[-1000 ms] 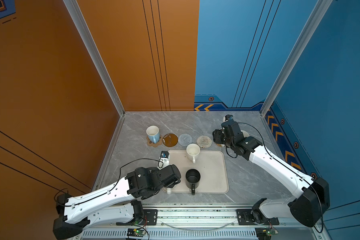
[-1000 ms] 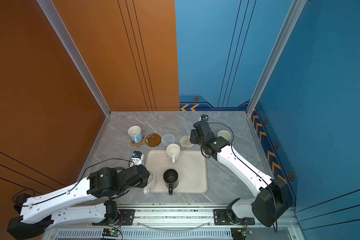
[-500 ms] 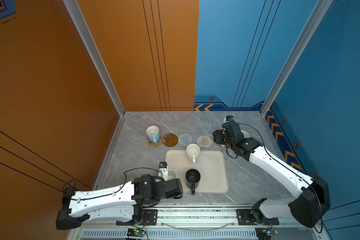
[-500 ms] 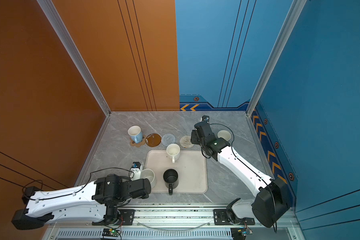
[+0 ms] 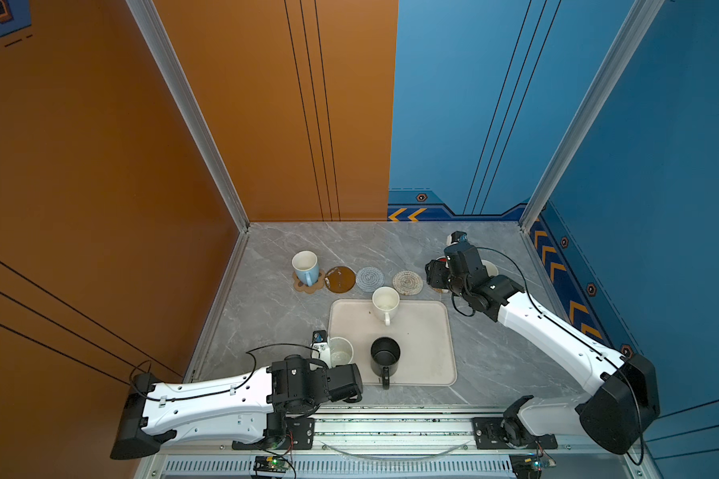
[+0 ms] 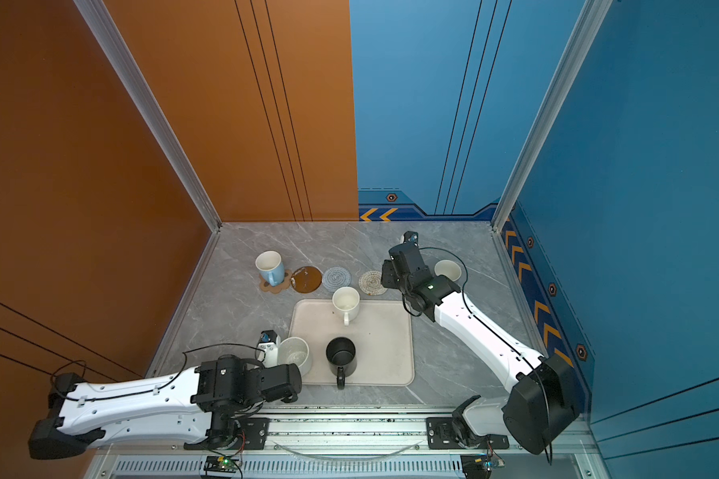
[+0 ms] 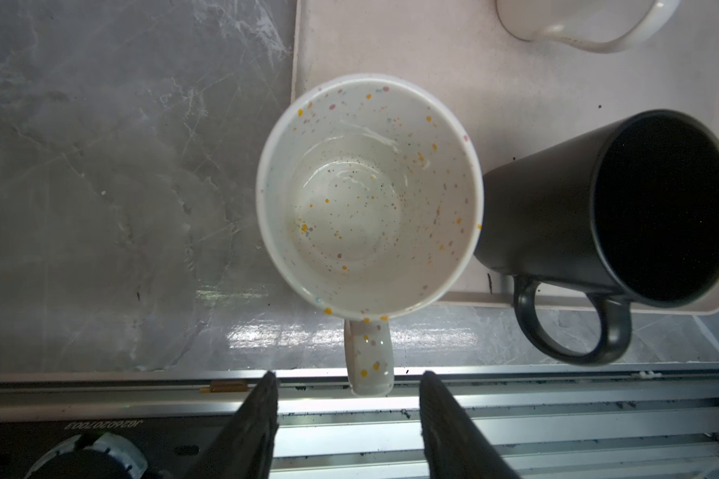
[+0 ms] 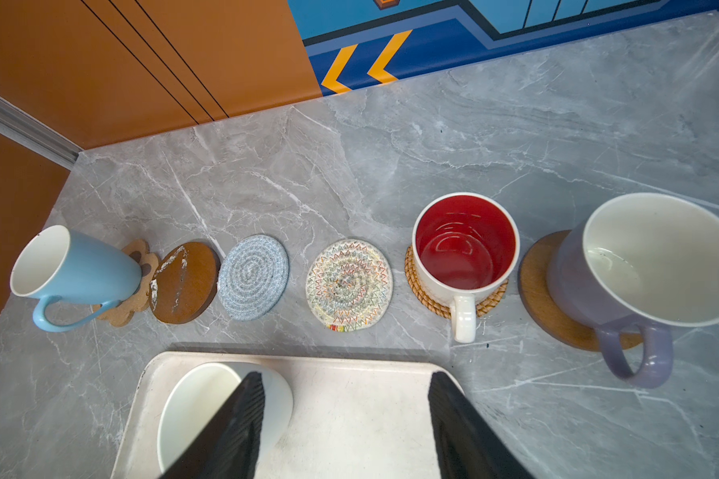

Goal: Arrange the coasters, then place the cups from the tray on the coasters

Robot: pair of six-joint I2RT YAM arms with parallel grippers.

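While left tool (image 7: pixel 347 375), right tool (image 8: pixel 346 375) gape empty: six coasters (image 8: pixel 253 283), three bearing cups (image 8: pixel 465 249); three cups at tray (image 5: pixel 424 344).

Bright, even overhead light; soft shadows. White glare streaks the counter (image 7: pixel 100 186) beside the handle of the speckled mug (image 7: pixel 368 195). Wrist views bulge at the edges; top views sharp.

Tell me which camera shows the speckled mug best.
The left wrist view: the speckled mug fills it, speckles and handle clear. In both top views it is small, speckles unreadable. The right wrist view misses it.
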